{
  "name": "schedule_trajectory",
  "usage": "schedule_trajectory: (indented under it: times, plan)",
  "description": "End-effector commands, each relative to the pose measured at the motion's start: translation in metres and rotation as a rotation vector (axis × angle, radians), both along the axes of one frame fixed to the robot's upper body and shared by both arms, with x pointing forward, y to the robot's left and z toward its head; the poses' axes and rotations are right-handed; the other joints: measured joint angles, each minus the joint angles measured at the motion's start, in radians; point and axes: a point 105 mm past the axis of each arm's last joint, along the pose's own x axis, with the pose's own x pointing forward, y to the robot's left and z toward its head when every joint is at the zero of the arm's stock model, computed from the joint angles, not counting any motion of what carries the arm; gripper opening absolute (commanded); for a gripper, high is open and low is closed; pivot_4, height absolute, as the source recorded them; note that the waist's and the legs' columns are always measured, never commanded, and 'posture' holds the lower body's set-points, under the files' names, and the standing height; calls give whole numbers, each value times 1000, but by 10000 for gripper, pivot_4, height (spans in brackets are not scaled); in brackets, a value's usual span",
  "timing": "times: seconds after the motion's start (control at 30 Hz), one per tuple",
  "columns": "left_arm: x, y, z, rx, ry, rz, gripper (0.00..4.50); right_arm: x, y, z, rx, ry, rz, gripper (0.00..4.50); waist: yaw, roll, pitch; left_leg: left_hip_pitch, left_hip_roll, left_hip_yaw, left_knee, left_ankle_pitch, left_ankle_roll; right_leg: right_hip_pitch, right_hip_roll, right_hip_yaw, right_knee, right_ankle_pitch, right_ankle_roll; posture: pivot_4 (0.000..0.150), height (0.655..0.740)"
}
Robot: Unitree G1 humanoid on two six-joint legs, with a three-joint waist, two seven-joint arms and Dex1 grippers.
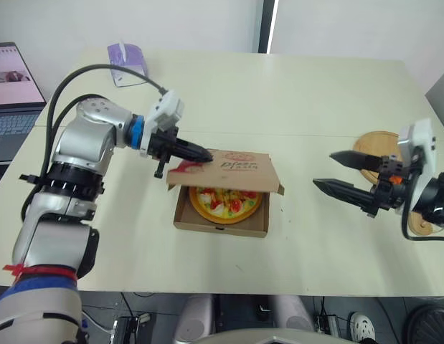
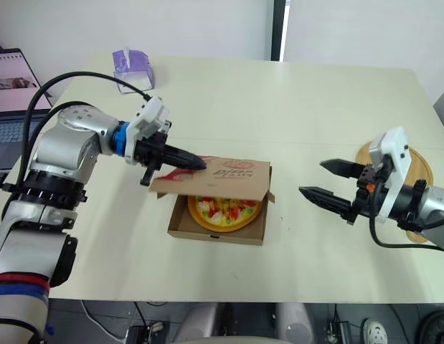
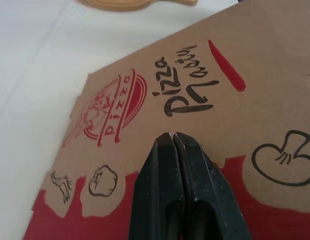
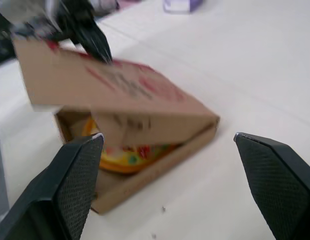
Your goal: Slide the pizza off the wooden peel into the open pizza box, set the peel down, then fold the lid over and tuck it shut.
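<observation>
Pizza [image 1: 225, 203] is in, lying in the pizza box [image 1: 222, 223] at centre frame. The wooden peel [image 1: 372, 141] lies on the table at the right edge, so two steps look done. The lid [image 1: 236, 170] is half folded, ajar over the pie. The left gripper [image 1: 206, 154], fingers pinched together, pushes on its printed top. The right gripper [image 1: 323, 170] hovers spread wide, right of the box. Tucking is left; the front flap is hard to make out.
</observation>
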Motion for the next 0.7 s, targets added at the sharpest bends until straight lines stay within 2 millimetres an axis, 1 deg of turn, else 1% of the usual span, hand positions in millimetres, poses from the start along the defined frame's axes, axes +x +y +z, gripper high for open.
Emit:
schedule_trajectory:
  times: [0.03, 0.1, 0.17, 0.27, 0.4, 0.47, 0.6, 0.7]
  plan:
    - [-8, -2, 7, -12, -23, -30, 100, -8, 17, 9, 36, -17, 81, 45000, 1, 0, 0, 0, 0, 0, 0, 0, 0, 0, 0, 0, 0, 0, 0, 1500, 7251]
    - [-11, 0, 0, 3, -24, -27, 100, -9, 26, 10, 41, -20, 111, 45000, 4, 0, 0, -1, 0, 0, 0, 0, 0, 0, 0, 0, 0, 0, 0, 1500, 7251]
    - [-12, 1, -3, 1, -23, -18, 100, -11, 34, 8, 23, -22, 139, 45000, 4, 0, 0, -1, 0, 0, 1, 0, 0, 0, -1, 0, -1, 0, 0, 1500, 7251]
    - [-11, 0, -2, -4, -33, -9, 100, -18, 48, -6, -74, -28, 202, 45000, 5, 0, 0, -2, 0, 0, 1, 0, 0, 0, -1, -1, -1, 0, 0, 1500, 7251]
    - [-10, -1, 0, -7, -44, -7, 100, -22, 66, -12, -119, -61, 269, 45000, 3, 0, 0, -2, 0, 0, 1, 0, 0, -1, -1, -1, 0, 0, 0, 1500, 7251]
    - [-10, -3, 0, -10, -48, -8, 100, -26, 73, -21, -174, -73, 305, 45000, 2, 0, 0, -2, 0, 0, 2, 0, 0, 0, -1, -1, 0, 0, 0, 1500, 7251]
    - [-12, -4, -1, -11, -51, -15, 100, -17, 77, -40, -308, -130, 289, 45000, 2, 0, 0, -2, 0, 0, 2, 0, 0, -1, -1, -1, 0, 0, 0, 1500, 7251]
    - [-13, -6, -2, -14, -49, -20, 100, -12, 77, -46, -345, -160, 286, 45000, 2, 0, 0, -2, -1, 0, 2, 0, 0, 0, -1, -1, 0, 0, 0, 1500, 7251]
